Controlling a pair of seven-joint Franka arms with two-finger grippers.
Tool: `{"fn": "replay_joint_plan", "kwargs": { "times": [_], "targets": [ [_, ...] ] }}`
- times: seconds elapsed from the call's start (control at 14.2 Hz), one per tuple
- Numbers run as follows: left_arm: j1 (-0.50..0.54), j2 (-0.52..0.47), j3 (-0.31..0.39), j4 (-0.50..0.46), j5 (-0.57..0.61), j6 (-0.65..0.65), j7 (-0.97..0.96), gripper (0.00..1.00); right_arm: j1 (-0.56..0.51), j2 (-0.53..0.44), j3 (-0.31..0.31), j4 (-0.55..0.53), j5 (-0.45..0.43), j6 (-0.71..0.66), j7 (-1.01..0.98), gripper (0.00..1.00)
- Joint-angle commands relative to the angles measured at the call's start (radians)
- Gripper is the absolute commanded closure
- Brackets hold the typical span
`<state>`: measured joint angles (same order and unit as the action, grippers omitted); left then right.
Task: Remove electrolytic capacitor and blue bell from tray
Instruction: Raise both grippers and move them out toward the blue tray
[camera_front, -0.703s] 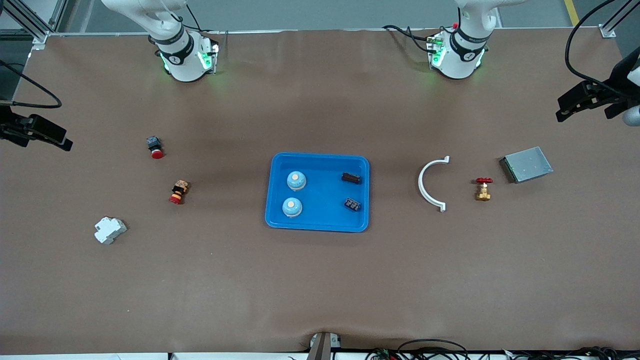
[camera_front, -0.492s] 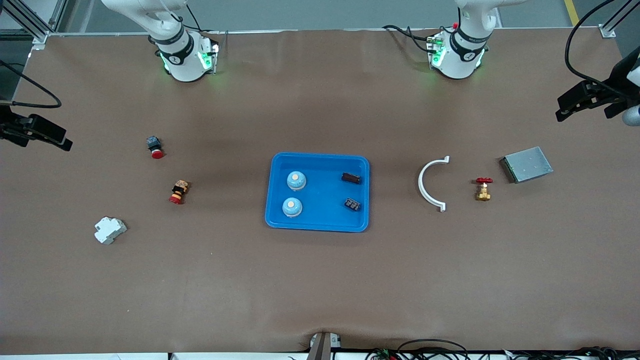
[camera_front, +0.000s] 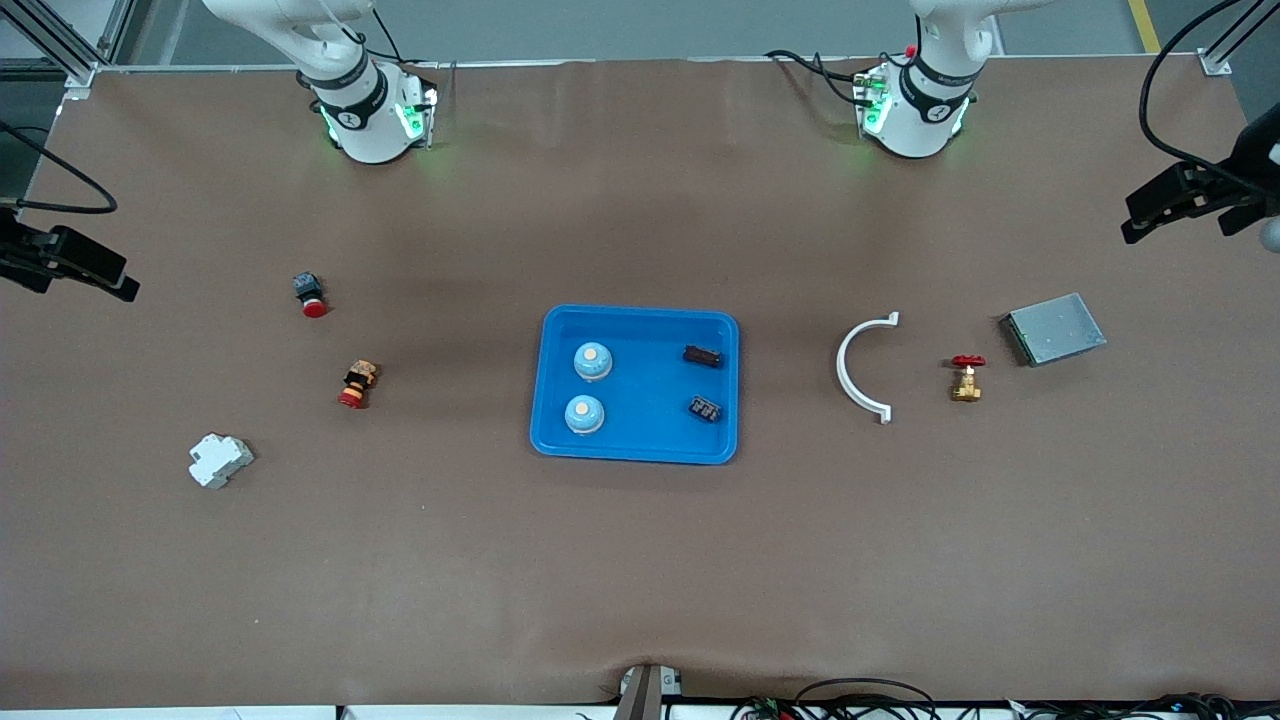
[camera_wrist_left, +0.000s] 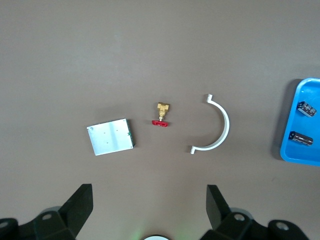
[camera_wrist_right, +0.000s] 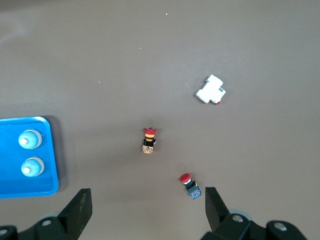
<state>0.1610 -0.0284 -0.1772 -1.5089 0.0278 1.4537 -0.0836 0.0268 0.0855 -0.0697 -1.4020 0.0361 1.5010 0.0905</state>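
**A:** Where are your bells and capacitors right now?

**B:** All in the blue tray (camera_front: 640, 318) at the middle of the counter (camera_front: 640, 560). You have two pale blue bells, one bell (camera_front: 592, 361) farther from the front camera and the other bell (camera_front: 584, 414) nearer, both toward the right arm's end of the tray. The two dark capacitors sit toward the left arm's end: one capacitor (camera_front: 702, 355) farther, the other capacitor (camera_front: 705, 408) nearer. None of the four touch.

**A:** And your hands?

**B:** Your left hand (camera_front: 1160, 208) is up over the left arm's edge of the counter, fingers spread wide, holding nothing. Your right hand (camera_front: 95, 278) is over the right arm's edge, also wide open and empty.

**A:** What else lies out there?

**B:** Toward the left arm's end: a white curved clip (camera_front: 860, 367), a brass valve (camera_front: 966, 377) with a red wheel, and a grey metal box (camera_front: 1054, 328). Toward the right arm's end: a red push button (camera_front: 310, 295), a red and yellow button (camera_front: 357, 384), and a white breaker (camera_front: 219, 460).
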Motion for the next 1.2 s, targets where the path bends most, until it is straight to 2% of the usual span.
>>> {"fn": "replay_joint_plan", "kwargs": {
  "times": [0.0, 0.63, 1.12],
  "targets": [
    [0.009, -0.001, -0.004, -0.016, 0.018, -0.012, 0.004, 0.0, 0.001, -0.01, 0.001, 0.005, -0.007, -0.008, 0.012, 0.0],
    [0.0, -0.005, -0.018, -0.118, 0.004, 0.03, -0.018, 0.0, 0.004, -0.009, 0.002, 0.006, -0.002, 0.004, 0.012, 0.0],
    [0.0, -0.027, -0.088, -0.237, 0.004, 0.12, -0.195, 0.0, 0.041, 0.003, 0.002, 0.002, -0.01, 0.054, 0.011, 0.0]
  ]
}}
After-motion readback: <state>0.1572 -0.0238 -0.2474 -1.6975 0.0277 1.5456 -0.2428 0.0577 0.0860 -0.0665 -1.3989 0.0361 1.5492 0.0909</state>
